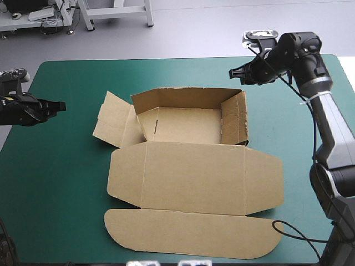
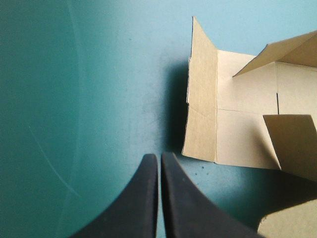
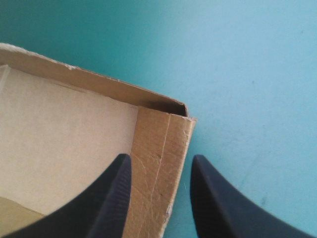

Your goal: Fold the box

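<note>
While the table (image 1: 61, 183) takes up most of the high view, its near corners are cut off, and each wrist view shows only a patch of the teal-green cover (image 3: 247, 74) and part of the box. A faint pale scratch (image 2: 49, 156) curves across that cover beside the left fingers.

The brown box (image 1: 183, 126) lies at the middle of the table, half formed. Its far wall (image 1: 177, 98) and right wall (image 1: 236, 119) stand raised. The side flaps (image 1: 111, 119) on the left splay outward, partly lifted. The lid (image 1: 194, 177) lies flat toward the near edge and ends in a rounded flap (image 1: 188, 233). The raised right wall leaves the tray floor in view.

The right gripper (image 1: 233, 72) hangs over the box's far right corner with its fingers spread apart and nothing in them. In its own view the top of the right wall lies under the gap between the fingers, and the rest of the box is partly cut off. The fingers do not touch the board.

The left gripper (image 1: 61, 105) is well apart from the box, over bare cover. Its fingers are pressed together with only a sliver between them, and they grasp nothing. Ahead of them and to one side stand the splayed side flaps, with the box beyond running out of view.
</note>
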You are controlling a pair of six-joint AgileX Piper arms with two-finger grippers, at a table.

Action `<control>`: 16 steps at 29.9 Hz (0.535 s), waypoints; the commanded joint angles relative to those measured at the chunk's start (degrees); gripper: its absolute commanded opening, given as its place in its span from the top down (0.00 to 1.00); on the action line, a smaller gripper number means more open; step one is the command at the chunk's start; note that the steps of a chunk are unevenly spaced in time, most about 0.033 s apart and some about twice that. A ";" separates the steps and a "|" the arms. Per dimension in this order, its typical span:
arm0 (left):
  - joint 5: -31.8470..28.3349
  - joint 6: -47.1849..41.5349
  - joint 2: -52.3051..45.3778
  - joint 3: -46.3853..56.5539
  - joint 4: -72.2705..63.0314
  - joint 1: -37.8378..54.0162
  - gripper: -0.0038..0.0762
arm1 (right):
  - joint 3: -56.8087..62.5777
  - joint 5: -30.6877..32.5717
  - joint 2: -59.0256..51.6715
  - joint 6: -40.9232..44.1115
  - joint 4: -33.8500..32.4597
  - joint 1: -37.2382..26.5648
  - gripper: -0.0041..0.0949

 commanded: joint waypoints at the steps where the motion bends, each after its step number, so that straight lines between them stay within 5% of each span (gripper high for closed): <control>1: -2.80 0.19 -1.79 -1.41 -2.61 0.01 0.95 | -1.91 0.28 -7.22 0.00 -0.29 -0.08 0.59; 12: -2.69 0.77 -1.79 -1.41 -3.45 0.01 0.95 | 16.58 0.17 -20.47 3.07 0.13 -0.08 0.59; 16: -2.43 0.77 -1.79 -1.41 -3.67 0.01 0.95 | 23.27 -6.19 -19.24 2.61 0.63 -0.08 0.59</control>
